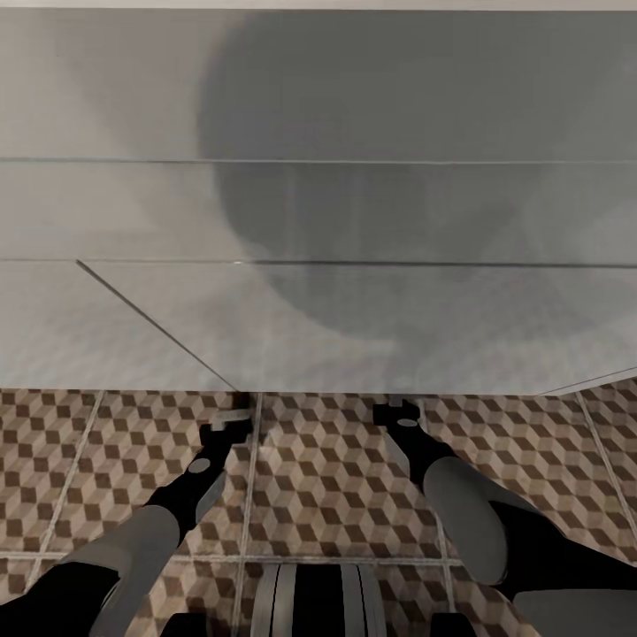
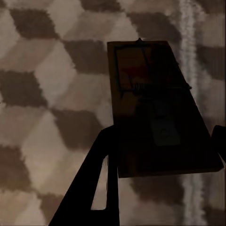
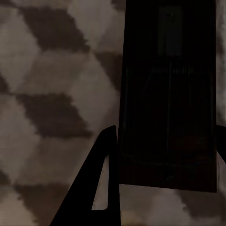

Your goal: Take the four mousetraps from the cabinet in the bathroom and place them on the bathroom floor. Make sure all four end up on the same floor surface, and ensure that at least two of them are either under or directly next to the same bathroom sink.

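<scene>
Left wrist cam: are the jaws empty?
No, a mousetrap sits clamped between the left gripper's jaws above the bathroom floor.

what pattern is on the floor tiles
A brown, beige and dark 3D-cube pattern on the bathroom floor, clearest in the head view.

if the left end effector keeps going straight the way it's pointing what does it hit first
Likely the bathroom floor: the left end effector points down at the tiles, with its held mousetrap arriving first. Depth is unclear.
</scene>
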You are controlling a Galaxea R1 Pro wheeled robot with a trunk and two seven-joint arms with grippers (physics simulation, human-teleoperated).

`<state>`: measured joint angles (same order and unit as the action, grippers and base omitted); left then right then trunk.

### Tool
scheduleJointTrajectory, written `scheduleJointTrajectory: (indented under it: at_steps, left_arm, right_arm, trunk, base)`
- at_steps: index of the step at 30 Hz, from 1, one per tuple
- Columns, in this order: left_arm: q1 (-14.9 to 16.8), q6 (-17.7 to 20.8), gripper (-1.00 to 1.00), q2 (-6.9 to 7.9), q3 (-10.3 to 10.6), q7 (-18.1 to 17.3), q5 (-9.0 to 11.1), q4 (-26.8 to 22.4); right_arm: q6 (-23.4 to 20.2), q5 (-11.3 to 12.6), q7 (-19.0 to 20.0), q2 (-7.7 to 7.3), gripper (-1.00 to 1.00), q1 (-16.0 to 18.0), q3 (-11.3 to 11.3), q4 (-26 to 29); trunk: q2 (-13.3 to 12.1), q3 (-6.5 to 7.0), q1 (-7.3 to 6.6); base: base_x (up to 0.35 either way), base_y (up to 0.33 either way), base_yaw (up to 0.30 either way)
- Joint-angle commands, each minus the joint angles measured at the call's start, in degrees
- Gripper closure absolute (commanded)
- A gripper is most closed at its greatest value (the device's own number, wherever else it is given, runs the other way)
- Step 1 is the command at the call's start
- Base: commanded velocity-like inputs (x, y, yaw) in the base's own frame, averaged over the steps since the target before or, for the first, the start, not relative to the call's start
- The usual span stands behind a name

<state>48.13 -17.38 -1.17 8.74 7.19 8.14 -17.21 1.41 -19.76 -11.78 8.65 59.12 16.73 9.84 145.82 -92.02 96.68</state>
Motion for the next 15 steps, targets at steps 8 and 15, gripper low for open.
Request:
scheduleJointTrajectory:
  at_steps: [8,15]
  left_arm:
    - [0.0,0.8,1.00,1.75,0.3,-2.7,4.0,0.0]
    - [0.0,0.9,1.00,2.01,0.3,-2.9,4.4,-0.2]
  right_arm:
    - [0.2,-0.5,-0.1,0.29,1.00,0.0,0.5,-0.1]
    - [0.1,-0.5,-0.1,0.25,1.00,0.0,0.5,-0.1]
  trunk:
    - [0.0,-0.03,-0.01]
    - [0.0,-0.03,-0.01]
  base:
    - [0.000,0.000,0.000]
    - [0.000,0.000,0.000]
